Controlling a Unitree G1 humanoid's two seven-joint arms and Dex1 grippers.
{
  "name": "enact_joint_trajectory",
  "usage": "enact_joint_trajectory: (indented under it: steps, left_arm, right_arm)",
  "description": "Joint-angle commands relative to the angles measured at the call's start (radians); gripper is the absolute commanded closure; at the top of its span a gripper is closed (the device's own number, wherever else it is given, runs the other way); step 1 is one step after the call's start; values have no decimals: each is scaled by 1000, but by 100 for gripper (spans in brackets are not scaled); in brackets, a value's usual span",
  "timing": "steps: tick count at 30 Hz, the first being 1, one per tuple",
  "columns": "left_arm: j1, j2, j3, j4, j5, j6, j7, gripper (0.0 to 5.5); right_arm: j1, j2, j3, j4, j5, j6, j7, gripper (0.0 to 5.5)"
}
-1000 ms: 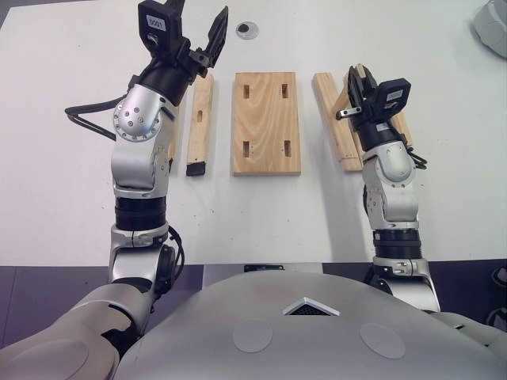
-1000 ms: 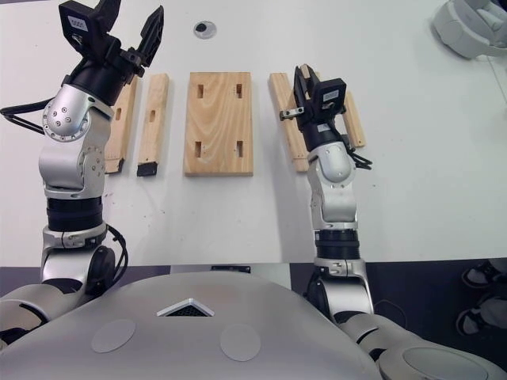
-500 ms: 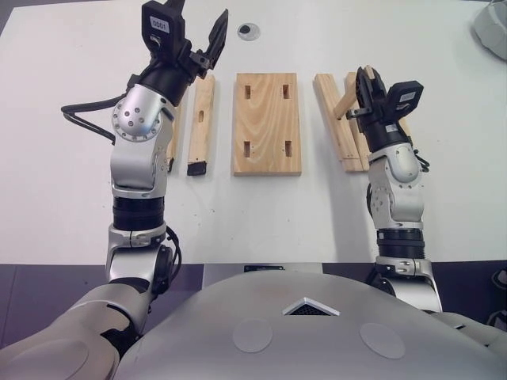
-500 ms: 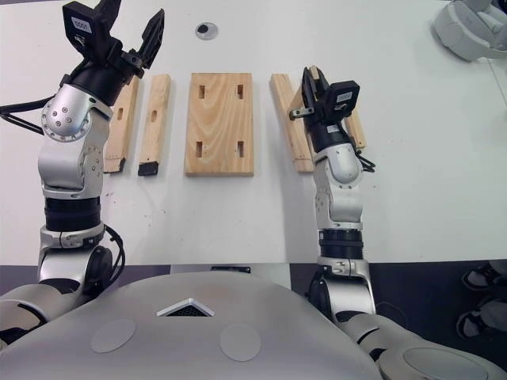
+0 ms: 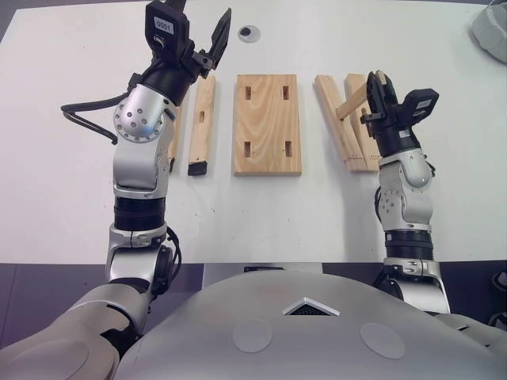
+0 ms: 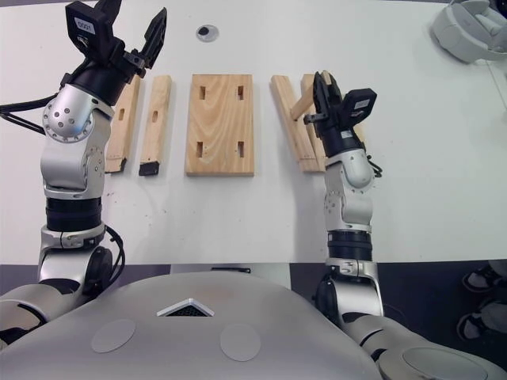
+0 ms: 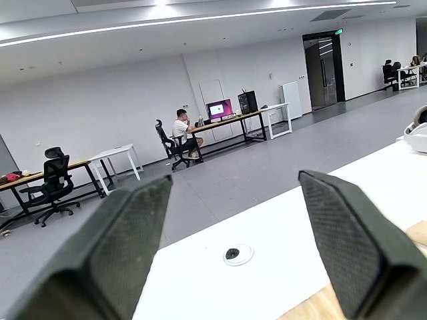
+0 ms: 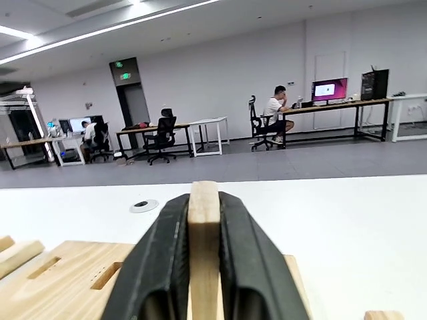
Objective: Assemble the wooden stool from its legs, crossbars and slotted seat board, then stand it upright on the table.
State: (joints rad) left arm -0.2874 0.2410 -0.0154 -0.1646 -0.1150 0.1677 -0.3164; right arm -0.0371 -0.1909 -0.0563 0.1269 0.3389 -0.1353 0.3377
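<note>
The slotted seat board (image 5: 267, 123) lies flat at the table's middle. Two wooden legs (image 5: 200, 120) lie to its left, one partly hidden behind my left arm. Two more legs (image 5: 334, 119) lie to its right. My right gripper (image 5: 379, 89) hangs over those right legs, shut on a short crossbar (image 5: 355, 101) that slants down toward the board. In the right wrist view the crossbar (image 8: 203, 240) is clamped between the black fingers (image 8: 163, 267). My left gripper (image 5: 202, 16) is raised above the left legs, open, with nothing between its fingers (image 7: 353, 240).
A round black grommet (image 5: 248, 31) sits in the white table (image 5: 261, 206) beyond the board. A black cable (image 5: 79, 119) loops left of my left arm. A white object (image 5: 491, 24) lies at the far right corner.
My right gripper has moved to the right and a little toward me with the crossbar in it. The left arm has hardly moved.
</note>
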Motion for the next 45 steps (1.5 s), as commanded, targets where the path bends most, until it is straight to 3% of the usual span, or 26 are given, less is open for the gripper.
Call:
enact_joint_trajectory:
  steps: [1,9,14,17,24,36,41,45]
  left_arm:
    - [15,12,-5,-5,10,-1,-9,200]
    - [13,12,-5,-1,12,-5,-10,200]
    - [13,10,-4,0,14,-6,-9,200]
    - [10,8,-4,5,16,-10,-4,200]
    - [28,3,-5,-9,20,-8,8,200]
    - [38,1,-6,-16,24,-7,17,200]
    - [38,-1,-7,-17,26,-8,21,200]
    - [39,-1,-7,-17,27,-9,23,200]
  right_arm:
    - [155,-49,81,149,-183,211,-87,508]
    - [143,-14,52,18,-112,84,-94,508]
    - [153,-26,63,-47,-132,94,-76,416]
    - [166,-50,93,-70,-183,221,-88,345]
    - [172,-106,94,-374,-163,605,-86,223]
    - [137,-70,29,-546,-105,1128,-157,223]
    - [121,-115,45,-532,-144,1152,-171,326]
    - [118,-119,58,-528,-167,1110,-167,343]
